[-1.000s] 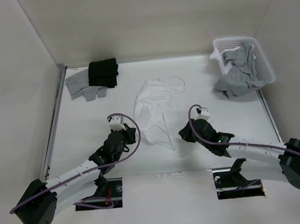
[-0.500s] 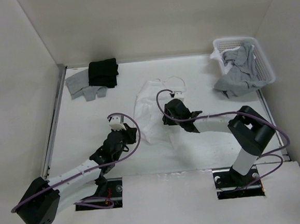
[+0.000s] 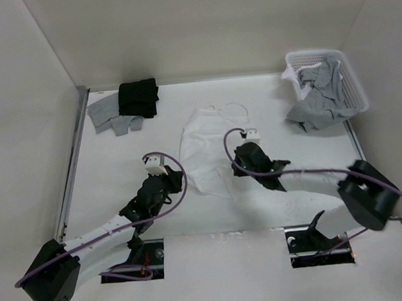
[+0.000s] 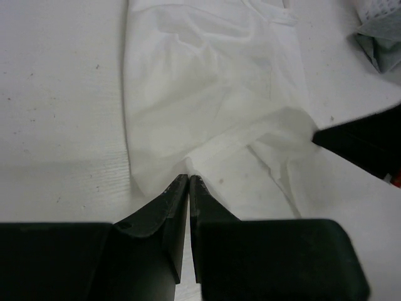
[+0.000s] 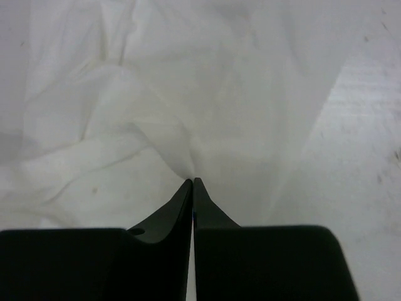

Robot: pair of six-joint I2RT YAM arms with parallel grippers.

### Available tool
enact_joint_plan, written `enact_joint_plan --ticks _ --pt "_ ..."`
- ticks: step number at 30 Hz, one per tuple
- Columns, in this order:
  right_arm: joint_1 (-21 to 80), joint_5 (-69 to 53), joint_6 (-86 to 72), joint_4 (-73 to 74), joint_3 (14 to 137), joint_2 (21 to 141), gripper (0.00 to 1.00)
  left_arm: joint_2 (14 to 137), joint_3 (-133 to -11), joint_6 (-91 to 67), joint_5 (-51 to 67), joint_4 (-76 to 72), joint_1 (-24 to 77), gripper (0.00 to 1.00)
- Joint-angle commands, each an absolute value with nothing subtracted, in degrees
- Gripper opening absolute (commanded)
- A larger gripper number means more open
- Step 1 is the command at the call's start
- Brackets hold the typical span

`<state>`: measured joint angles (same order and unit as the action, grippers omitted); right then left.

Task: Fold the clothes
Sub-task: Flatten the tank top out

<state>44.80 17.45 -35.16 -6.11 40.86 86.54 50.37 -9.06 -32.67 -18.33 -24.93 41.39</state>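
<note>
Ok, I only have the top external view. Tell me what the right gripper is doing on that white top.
Observer: In the right wrist view the right gripper is shut, and creases in the white top run straight into its tips; it looks pinched.
Operator: Now the left one.
Observer: In the left wrist view the left gripper is shut as well, tips right at the top's near edge; I cannot tell whether it holds cloth.
Operator: Describe the cloth there.
Observer: A fold runs from just ahead of those tips toward the right gripper.
</note>
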Motion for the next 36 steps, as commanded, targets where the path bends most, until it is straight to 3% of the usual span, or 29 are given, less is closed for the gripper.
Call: enact_joint_plan --ticks 1,4,7,13,14,17,23,25,33,36 --pt "49.07 18.99 -39.88 -1.08 32.10 72.98 0.05 49.13 -8.17 -33.49 -17.93 -28.39 40.39 0.05" --pt "53.11 18.28 -49.71 9.46 24.28 59.64 0.07 48.78 -8.09 -33.75 -17.75 -28.39 39.86 0.05" --pt "57.51 16.18 -60.87 14.22 19.70 48.46 0.17 48.87 -8.09 -33.93 -17.75 -28.83 39.59 0.05" --pt "58.66 21.96 -70.22 25.48 19.16 41.31 0.19 45.62 -6.95 -35.15 -18.02 -27.78 38.45 0.05" --pt "58.67 23.02 -70.49 25.75 19.77 41.22 0.21 44.75 -6.68 -35.59 -18.02 -27.16 37.84 0.05" --pt "54.73 26.88 -67.26 19.64 21.00 43.75 0.43 42.11 -5.63 -37.78 -17.76 -25.49 35.82 0.05" --pt "36.81 12.94 -46.95 -8.58 28.72 65.08 0.53 39.46 -4.66 -39.64 -14.24 -24.70 35.46 0.05" --pt "32.23 8.37 -45.36 -13.42 32.33 73.87 0.51 39.81 -5.18 -39.46 -13.71 -25.05 35.81 0.05" --pt "27.55 0.80 -49.39 -18.54 43.58 97.01 0.25 43.15 -5.89 -39.29 -13.62 -29.70 35.55 0.05" --pt "26.41 -2.80 -50.71 -18.81 50.60 103.87 0.05 46.22 -7.64 -38.94 -13.62 -33.56 35.29 0.05"
